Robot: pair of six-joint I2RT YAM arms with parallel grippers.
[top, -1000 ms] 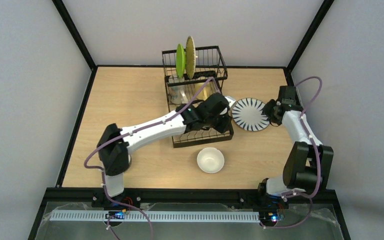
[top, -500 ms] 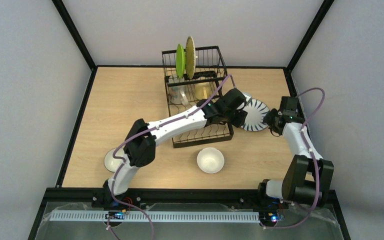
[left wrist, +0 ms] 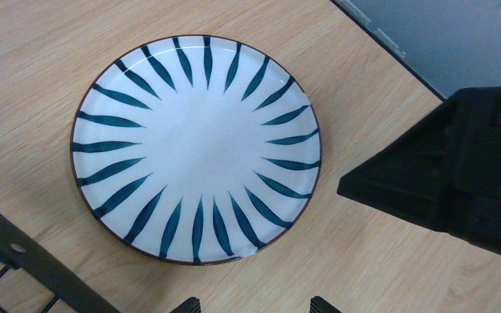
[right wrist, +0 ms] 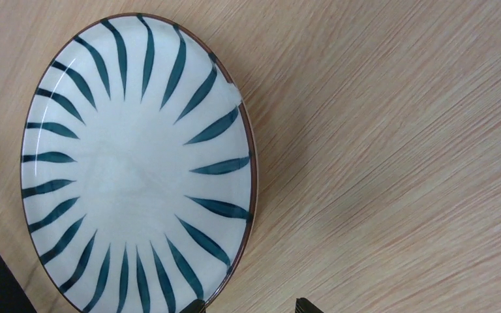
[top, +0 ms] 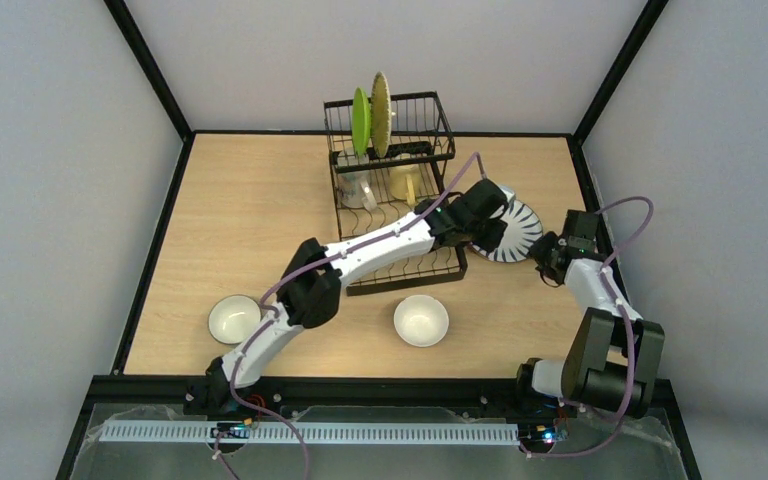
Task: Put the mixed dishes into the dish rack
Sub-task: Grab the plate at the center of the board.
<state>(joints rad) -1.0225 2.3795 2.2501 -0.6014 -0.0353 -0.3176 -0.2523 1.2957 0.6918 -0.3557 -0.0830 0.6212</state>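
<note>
- Plates: three – one green plate (top: 360,122), one woven bamboo plate (top: 380,110), one blue-striped white plate (top: 520,232).
- Bowls: two, both white inside – the left bowl (top: 234,318) and the centre bowl (top: 421,320).
- Mugs: two – one pale yellow mug (top: 405,182), one clear glass mug.
- Racks: one black wire dish rack (top: 445,125).
- Robot arms: two – the left arm (top: 360,255) and the right arm (top: 600,290).
- Hands: two, one per arm – the left hand (top: 493,222) and the right hand (top: 543,247).
- Surfaces: one wooden surface (top: 260,210).
</note>
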